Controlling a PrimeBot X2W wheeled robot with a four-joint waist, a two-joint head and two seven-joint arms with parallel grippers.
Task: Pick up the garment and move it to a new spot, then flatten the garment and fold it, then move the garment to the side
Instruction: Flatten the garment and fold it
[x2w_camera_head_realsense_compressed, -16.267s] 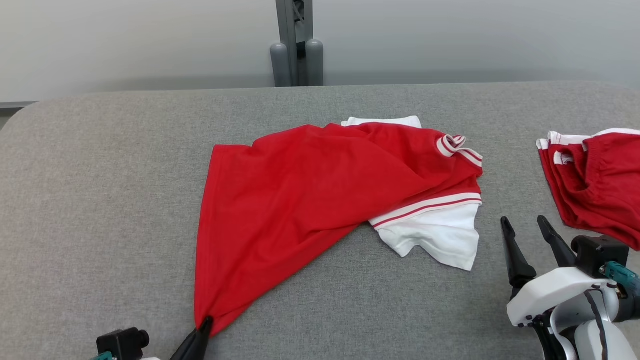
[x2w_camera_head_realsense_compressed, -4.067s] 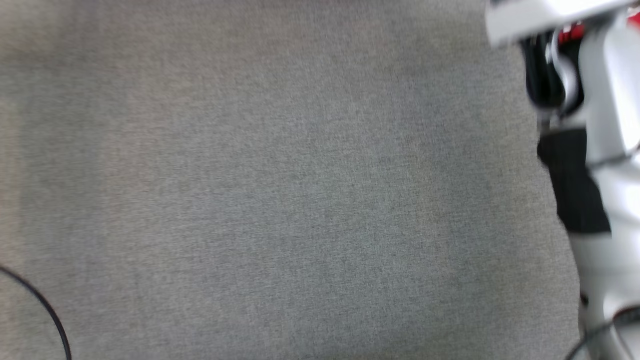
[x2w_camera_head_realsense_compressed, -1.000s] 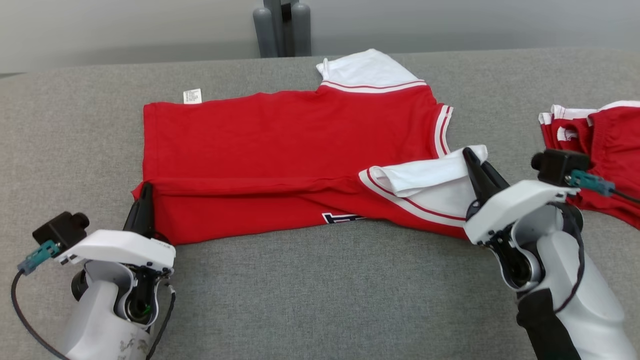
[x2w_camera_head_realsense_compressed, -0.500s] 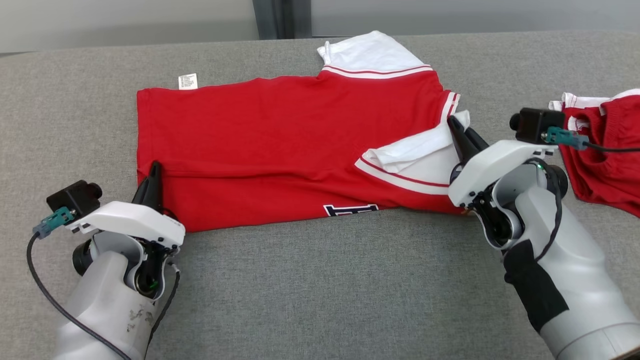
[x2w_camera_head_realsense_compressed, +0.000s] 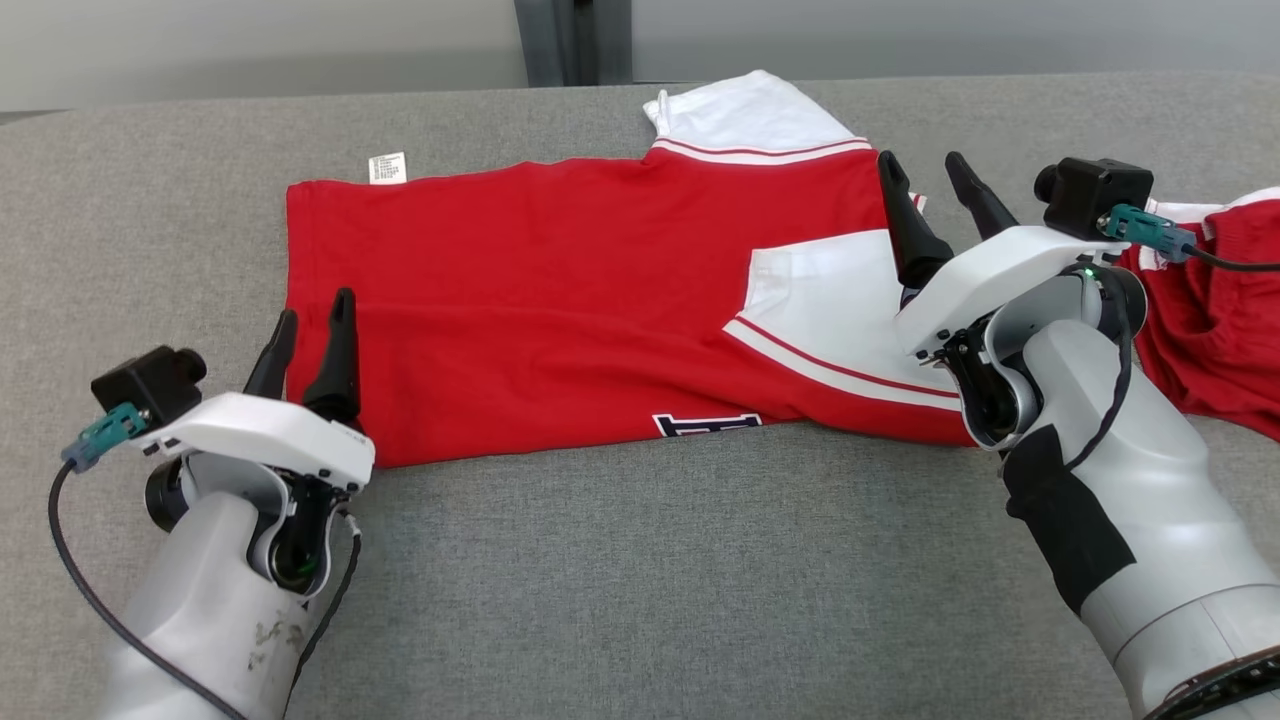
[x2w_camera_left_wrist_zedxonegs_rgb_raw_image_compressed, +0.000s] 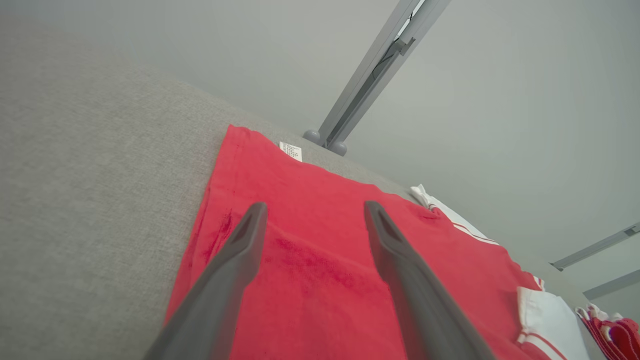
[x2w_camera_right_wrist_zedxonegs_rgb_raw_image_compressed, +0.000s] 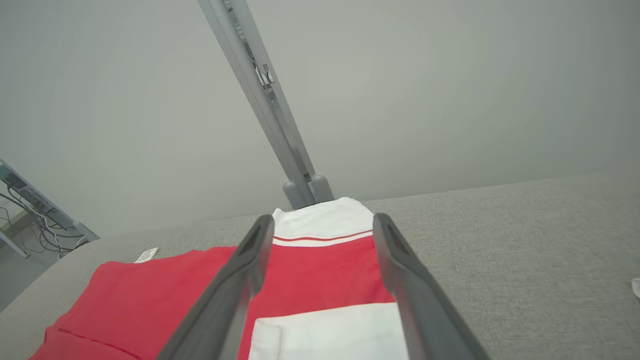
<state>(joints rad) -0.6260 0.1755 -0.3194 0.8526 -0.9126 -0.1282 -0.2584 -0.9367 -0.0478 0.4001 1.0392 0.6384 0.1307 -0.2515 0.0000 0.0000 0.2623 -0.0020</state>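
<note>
Grey table (x2w_camera_head_realsense_compressed: 640, 560), red garment (x2w_camera_head_realsense_compressed: 560, 300) lying flat.
Left gripper (x2w_camera_head_realsense_compressed: 316, 305) and right gripper (x2w_camera_head_realsense_compressed: 920, 160) both spread wide, empty, over its ends.

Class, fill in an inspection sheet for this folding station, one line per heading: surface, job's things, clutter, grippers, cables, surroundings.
Surface: grey fabric table, rounded at its far left corner.
Job's things: red garment spread flat, with its near white sleeve folded over the body and a label at the far left corner.
Clutter: second red garment bunched at the right edge.
Grippers: left gripper open over the garment's near left corner; right gripper open over the collar end; both hold nothing.
Cables: black cable loops beside the left arm; second cable leaves the right wrist camera.
Surroundings: grey post and pale wall behind the table.
</note>
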